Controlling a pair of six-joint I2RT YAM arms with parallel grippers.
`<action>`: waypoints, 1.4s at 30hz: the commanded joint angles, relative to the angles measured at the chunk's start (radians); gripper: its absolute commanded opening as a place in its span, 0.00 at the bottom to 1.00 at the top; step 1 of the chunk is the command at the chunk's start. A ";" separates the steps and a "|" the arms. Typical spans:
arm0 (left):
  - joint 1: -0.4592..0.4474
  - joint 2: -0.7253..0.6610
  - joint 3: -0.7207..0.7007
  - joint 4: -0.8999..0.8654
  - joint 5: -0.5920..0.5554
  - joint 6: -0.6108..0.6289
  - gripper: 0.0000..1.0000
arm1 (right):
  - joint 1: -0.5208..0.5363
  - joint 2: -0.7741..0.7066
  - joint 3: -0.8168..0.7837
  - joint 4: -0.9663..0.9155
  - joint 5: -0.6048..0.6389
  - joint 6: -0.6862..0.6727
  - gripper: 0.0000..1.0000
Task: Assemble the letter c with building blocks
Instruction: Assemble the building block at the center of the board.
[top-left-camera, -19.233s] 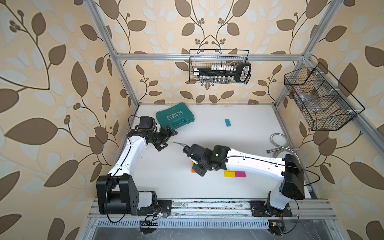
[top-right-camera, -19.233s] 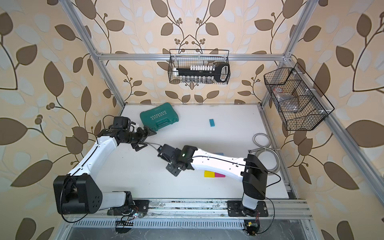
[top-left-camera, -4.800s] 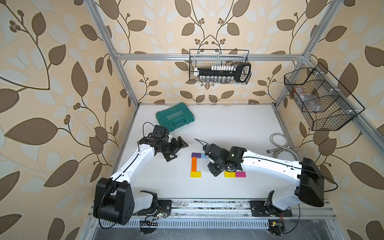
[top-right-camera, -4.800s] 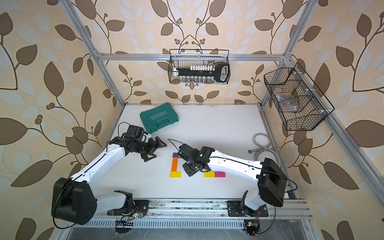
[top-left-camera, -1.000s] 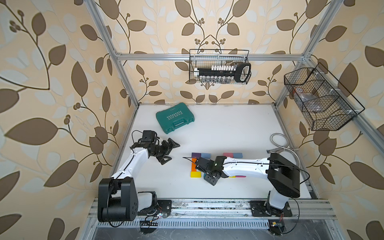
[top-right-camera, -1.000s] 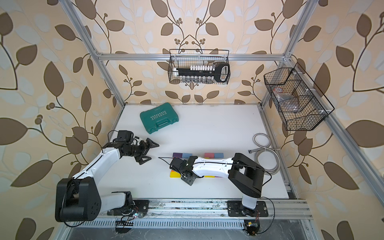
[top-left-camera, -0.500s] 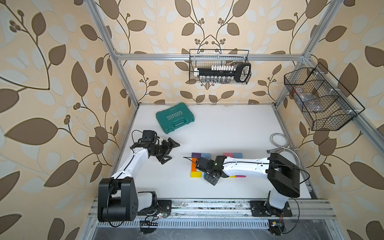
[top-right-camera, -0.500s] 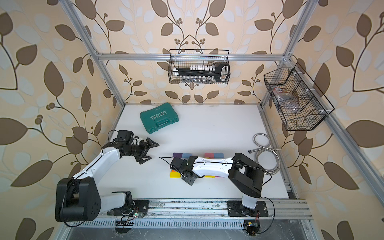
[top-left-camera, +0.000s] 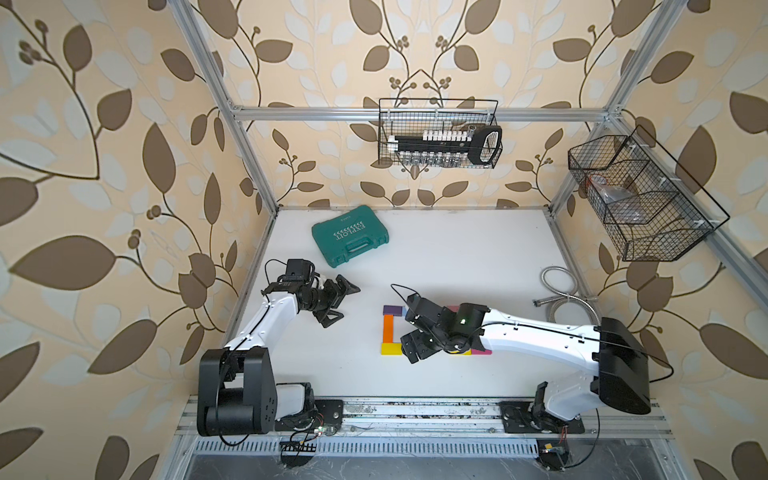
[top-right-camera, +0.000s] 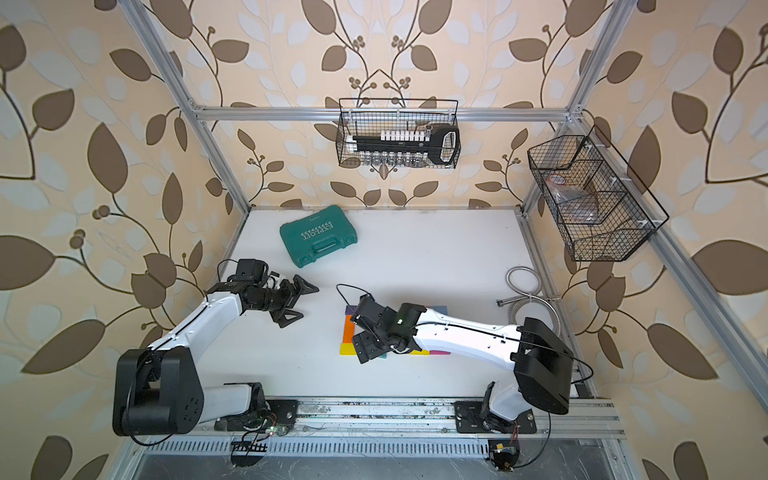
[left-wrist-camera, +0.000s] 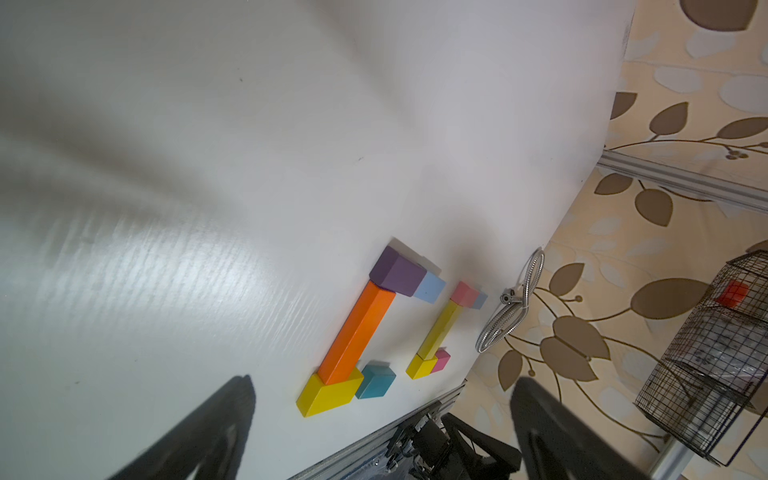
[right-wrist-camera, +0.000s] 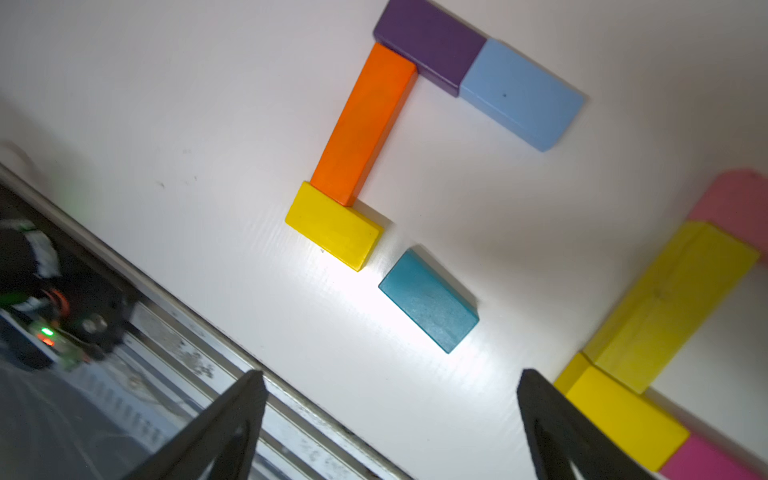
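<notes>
Lab robot cell: aluminium frame (top-left-camera: 311, 113), leaf-wallpaper panels (top-left-camera: 104, 166), white tabletop (top-left-camera: 457, 257).

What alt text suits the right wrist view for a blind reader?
Blocks form an unfinished C on a white table; a teal block lies just apart from its yellow end. The right hand is open above.

— The desk (right-wrist-camera: 187, 104)?
— Smooth white board, half-glossy, with fine streaks where the light strikes it.
— And the teal block (right-wrist-camera: 428, 301)?
— Painted, satin, with a faintly grainy face. The orange block (right-wrist-camera: 363, 124) looks smoother and more even.
— The case (top-left-camera: 350, 241)?
— Moulded green plastic with a dull sheen. The hose (left-wrist-camera: 496, 330) is ribbed bright metal, and the right basket (top-left-camera: 656, 237) is thin black wire mesh.
</notes>
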 joint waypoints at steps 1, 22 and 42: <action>0.011 0.010 0.050 -0.016 -0.008 0.018 0.99 | -0.032 -0.050 -0.106 0.140 -0.070 0.266 0.94; 0.012 0.015 0.053 -0.008 -0.011 0.007 0.99 | -0.076 0.056 -0.207 0.319 -0.172 0.391 0.94; 0.012 0.011 0.036 0.005 -0.011 -0.003 0.99 | -0.097 0.112 -0.208 0.363 -0.212 0.389 0.93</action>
